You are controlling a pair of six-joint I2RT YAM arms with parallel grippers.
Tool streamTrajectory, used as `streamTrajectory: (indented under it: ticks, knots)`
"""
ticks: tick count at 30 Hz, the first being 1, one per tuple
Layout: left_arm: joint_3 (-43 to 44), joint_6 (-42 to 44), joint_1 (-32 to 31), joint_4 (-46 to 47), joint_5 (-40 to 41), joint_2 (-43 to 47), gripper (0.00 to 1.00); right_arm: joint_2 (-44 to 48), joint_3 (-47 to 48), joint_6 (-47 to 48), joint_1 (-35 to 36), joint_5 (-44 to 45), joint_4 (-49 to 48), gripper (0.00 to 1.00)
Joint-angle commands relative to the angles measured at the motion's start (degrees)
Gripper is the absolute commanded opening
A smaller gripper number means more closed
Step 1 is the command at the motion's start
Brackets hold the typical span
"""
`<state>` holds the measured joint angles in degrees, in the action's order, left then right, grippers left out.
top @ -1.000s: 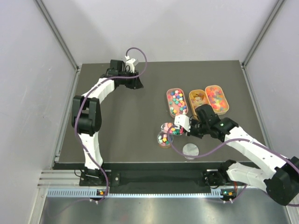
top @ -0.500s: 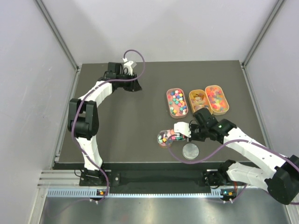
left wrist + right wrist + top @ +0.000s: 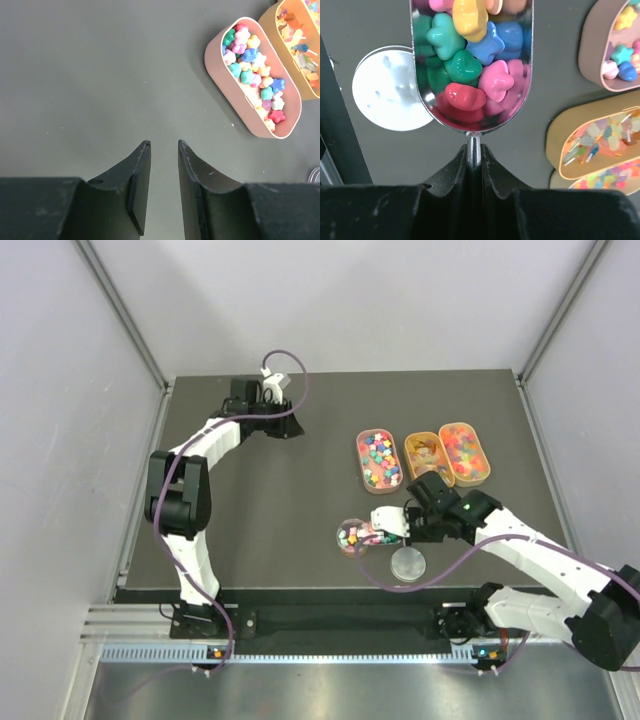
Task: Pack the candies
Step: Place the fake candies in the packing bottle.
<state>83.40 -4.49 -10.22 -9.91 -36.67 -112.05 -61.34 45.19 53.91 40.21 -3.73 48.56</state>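
A metal scoop (image 3: 472, 65) is heaped with star-shaped multicoloured candies (image 3: 465, 60), and my right gripper (image 3: 474, 150) is shut on its thin handle. From above, the scoop (image 3: 376, 532) hangs level at the right edge of a small clear jar (image 3: 349, 538) with some candies in it. More candies fill three oval trays (image 3: 359, 455) behind it. My left gripper (image 3: 163, 144) is far off at the back left (image 3: 287, 428), open, with only bare table between its fingers.
The jar's silver lid (image 3: 408, 562) lies flat just near-right of the jar, close under my right wrist; it shows as a pale disc (image 3: 390, 90) left of the scoop. The pink tray (image 3: 215, 60) and an orange tray (image 3: 280, 30) sit side by side.
My right gripper shifted the loaded scoop slightly at the jar. The left gripper drifted slightly toward the near side.
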Motion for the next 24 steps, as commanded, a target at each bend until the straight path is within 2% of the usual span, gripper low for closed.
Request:
streamTrajectory:
  ticks: [1, 10, 24]
  knots:
    - [-1.39, -1.04, 0.55, 5.16, -2.18, 2.63, 0.33, -0.88, 6.48, 1.20, 2.50, 1.88, 3.30, 0.00]
    - [-3.41, -2.27, 2.13, 7.01, -3.59, 2.54, 0.33, -5.54, 12.46, 1.72, 6.90, 5.22, 7.69, 0.00]
    - [-4.73, -4.65, 3.80, 9.12, -5.26, 2.98, 0.33, -9.32, 14.49, 1.20, 7.08, 7.86, 9.10, 0.00]
